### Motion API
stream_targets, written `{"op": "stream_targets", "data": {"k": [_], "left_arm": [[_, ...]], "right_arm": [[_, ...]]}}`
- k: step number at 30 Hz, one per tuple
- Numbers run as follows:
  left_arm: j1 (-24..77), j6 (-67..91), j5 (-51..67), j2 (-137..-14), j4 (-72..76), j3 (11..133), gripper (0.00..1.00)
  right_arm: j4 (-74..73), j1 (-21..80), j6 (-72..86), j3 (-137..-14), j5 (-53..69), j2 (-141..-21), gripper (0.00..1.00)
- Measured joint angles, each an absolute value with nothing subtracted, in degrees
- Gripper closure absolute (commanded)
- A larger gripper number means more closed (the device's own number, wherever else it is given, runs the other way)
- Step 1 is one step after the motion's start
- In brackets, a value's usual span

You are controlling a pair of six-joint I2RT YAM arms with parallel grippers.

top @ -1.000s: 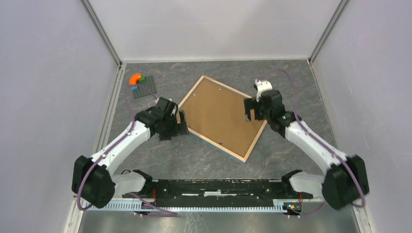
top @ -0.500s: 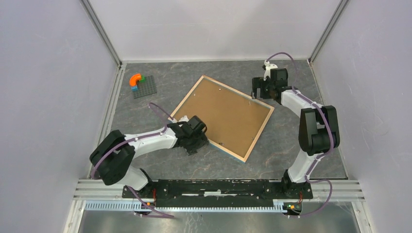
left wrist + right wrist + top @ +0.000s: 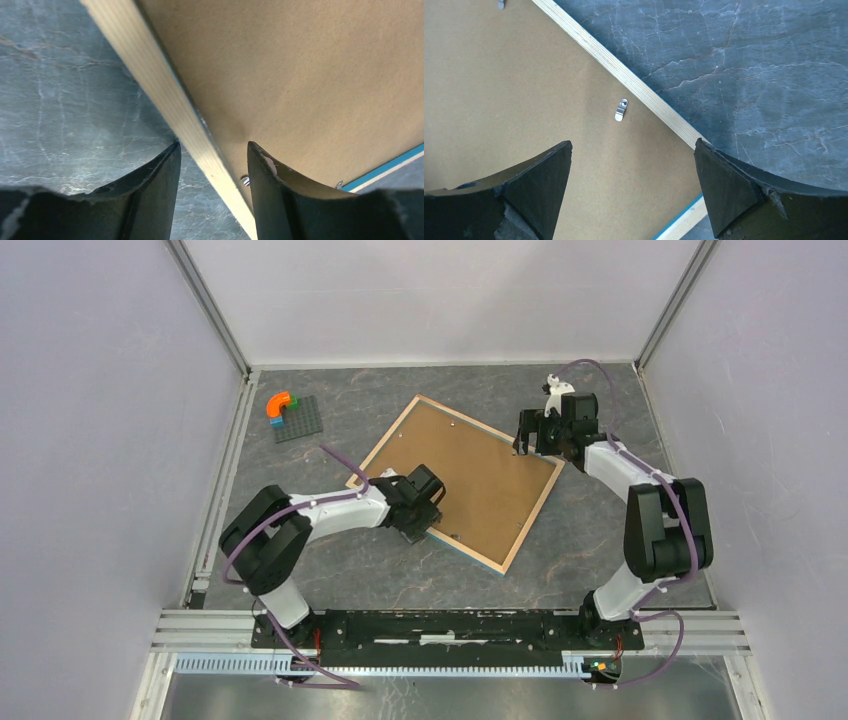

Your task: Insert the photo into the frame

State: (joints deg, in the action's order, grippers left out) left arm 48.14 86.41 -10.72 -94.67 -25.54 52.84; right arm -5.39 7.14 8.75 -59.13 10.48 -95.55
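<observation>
The frame (image 3: 385, 440) lies face down on the dark table, light wood rim up, with a thin blue edge along its near side. A brown backing board (image 3: 465, 470) fills it. The photo is hidden. My left gripper (image 3: 428, 524) straddles the frame's near-left rim (image 3: 160, 85); the jaws stand partly apart, one finger over the table, the other over the board (image 3: 300, 75), beside a small screw (image 3: 245, 180). My right gripper (image 3: 532, 443) hovers wide open over the frame's right corner, the rim (image 3: 624, 75) and a metal tab (image 3: 621, 109) in front of it (image 3: 633, 141).
A grey studded baseplate (image 3: 300, 420) with an orange curved piece (image 3: 280, 403) sits at the far left. Pale enclosure walls close in the table on three sides. The arms' mounting rail (image 3: 440, 625) runs along the near edge.
My left gripper has slid right along the frame's near-left rim and its jaws have narrowed. My right gripper has moved farther back near the frame's right corner.
</observation>
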Motion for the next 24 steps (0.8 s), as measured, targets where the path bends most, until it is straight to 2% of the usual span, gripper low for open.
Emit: {"op": "stream_targets", "data": {"k": [1, 3, 7, 9, 13, 16, 18, 24], "left_arm": [[48.2, 86.5, -11.0, -95.8, -26.7, 54.3, 0.46], [48.2, 86.5, -11.8, -98.3, -29.5, 57.7, 0.6], [48.1, 82.8, -12.9, -101.7, -35.1, 62.9, 0.65], [48.1, 78.3, -13.3, -102.4, -36.1, 64.1, 0.75], [47.1, 66.9, -14.2, -101.3, -35.2, 63.2, 0.83], [44.5, 57.0, -16.2, -98.6, -35.7, 60.7, 0.9], [42.2, 50.3, -17.4, -97.1, -36.9, 59.4, 0.98], [36.2, 34.5, -16.9, -95.1, -39.2, 57.7, 0.98]], "right_arm": [[-5.4, 7.1, 8.8, -58.8, 10.4, -94.6, 0.03], [-5.4, 7.1, 8.7, -58.5, 10.0, -92.9, 0.03], [-5.7, 7.1, 8.6, -58.0, 8.5, -90.9, 0.03], [-5.8, 7.1, 8.6, -56.7, 7.9, -89.2, 0.03], [-6.6, 8.1, 9.0, -51.9, 7.2, -84.1, 0.04], [-8.5, 11.0, 9.1, -48.6, 5.0, -81.2, 0.08], [-10.8, 13.6, 9.4, -47.2, 3.6, -80.6, 0.1], [-15.4, 16.7, 10.5, -43.9, 1.4, -79.1, 0.1]]}}
